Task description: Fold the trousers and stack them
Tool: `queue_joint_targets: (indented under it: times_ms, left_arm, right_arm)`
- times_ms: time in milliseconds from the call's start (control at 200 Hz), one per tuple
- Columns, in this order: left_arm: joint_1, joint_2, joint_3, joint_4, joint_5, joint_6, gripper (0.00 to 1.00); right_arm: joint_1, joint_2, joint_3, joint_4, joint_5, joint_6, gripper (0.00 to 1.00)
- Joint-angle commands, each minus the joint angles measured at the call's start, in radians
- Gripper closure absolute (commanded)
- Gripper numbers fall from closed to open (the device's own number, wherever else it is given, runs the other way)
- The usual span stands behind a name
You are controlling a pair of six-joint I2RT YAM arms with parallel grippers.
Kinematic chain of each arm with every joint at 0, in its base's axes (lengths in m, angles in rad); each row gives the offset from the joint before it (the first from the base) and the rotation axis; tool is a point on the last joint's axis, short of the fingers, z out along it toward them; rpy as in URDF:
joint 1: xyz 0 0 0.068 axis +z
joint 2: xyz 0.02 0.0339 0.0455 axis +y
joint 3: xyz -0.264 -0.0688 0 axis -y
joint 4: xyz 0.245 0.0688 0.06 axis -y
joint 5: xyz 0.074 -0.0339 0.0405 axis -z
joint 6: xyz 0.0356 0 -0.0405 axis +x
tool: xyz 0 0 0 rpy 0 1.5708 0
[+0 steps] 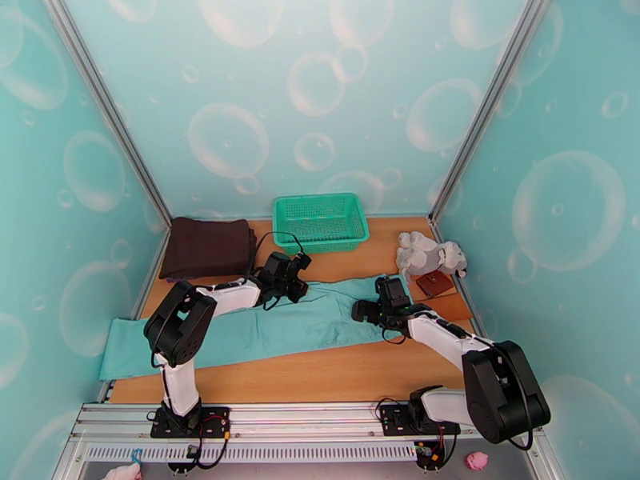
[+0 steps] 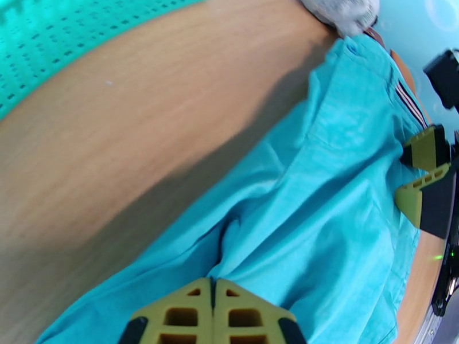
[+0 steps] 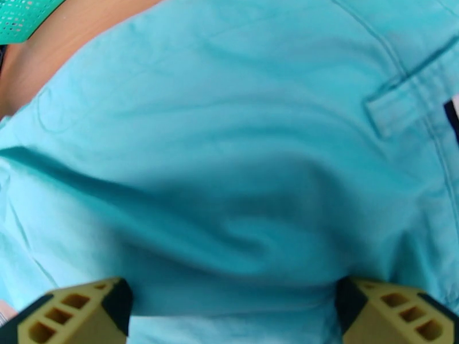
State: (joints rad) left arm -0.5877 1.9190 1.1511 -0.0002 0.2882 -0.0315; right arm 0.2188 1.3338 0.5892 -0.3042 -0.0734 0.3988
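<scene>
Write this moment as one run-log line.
trousers: laid out, unfolded | left gripper: shut on trousers | right gripper: open, over trousers | fold: not yet done

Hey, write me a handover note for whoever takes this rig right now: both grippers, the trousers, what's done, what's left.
Left gripper: shut, pinching a ridge of the trousers at their far edge, about mid-length.
Right gripper: open, jaws wide over the cloth near the striped waistband.
Trousers: lying full length across the table, unfolded.
Done: left grasp.
Left: right grasp, fold, stack.
</scene>
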Motion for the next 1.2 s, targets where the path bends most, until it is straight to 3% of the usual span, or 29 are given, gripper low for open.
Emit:
queue_joint_targets:
  times_ms: [0, 250, 485, 555, 610, 805, 985, 1110, 1195]
  left_arm:
    - [0.031, 0.041, 0.063, -0.035, -0.077, -0.017, 1.0]
    - [0.044, 0.115, 0.153, -0.042, -0.188, -0.009, 1.0]
    - [0.048, 0.124, 0.187, -0.07, -0.479, 0.001, 1.0]
    - [0.053, 0.126, 0.19, -0.067, -0.513, 0.002, 1.0]
    - [0.059, 0.12, 0.184, -0.056, -0.529, -0.004, 0.9]
    - [0.084, -0.011, 0.062, 0.037, -0.298, -0.004, 0.66]
    - [0.09, -0.098, 0.0, -0.068, -0.12, -0.02, 0.62]
    - [0.092, -0.07, -0.015, -0.127, 0.007, -0.027, 0.64]
    - [0.094, -0.071, -0.048, -0.103, -0.018, -0.035, 0.64]
  right_arm:
    - [-0.025, 0.006, -0.02, -0.048, 0.037, 0.005, 0.01]
    - [-0.037, 0.011, -0.02, -0.062, 0.071, 0.03, 0.01]
    - [-0.046, 0.02, -0.014, -0.078, 0.105, 0.045, 0.01]
    - [-0.047, 0.022, -0.012, -0.084, 0.114, 0.048, 0.01]
    - [-0.044, 0.021, -0.009, -0.087, 0.122, 0.051, 0.01]
    - [-0.034, 0.015, 0.004, -0.111, 0.171, 0.048, 0.01]
    - [0.105, -0.029, 0.169, -0.242, 0.382, 0.04, 0.01]
    - [0.192, -0.028, 0.263, -0.22, 0.345, 0.031, 0.01]
    - [0.253, 0.004, 0.282, -0.159, 0.257, 0.026, 0.01]
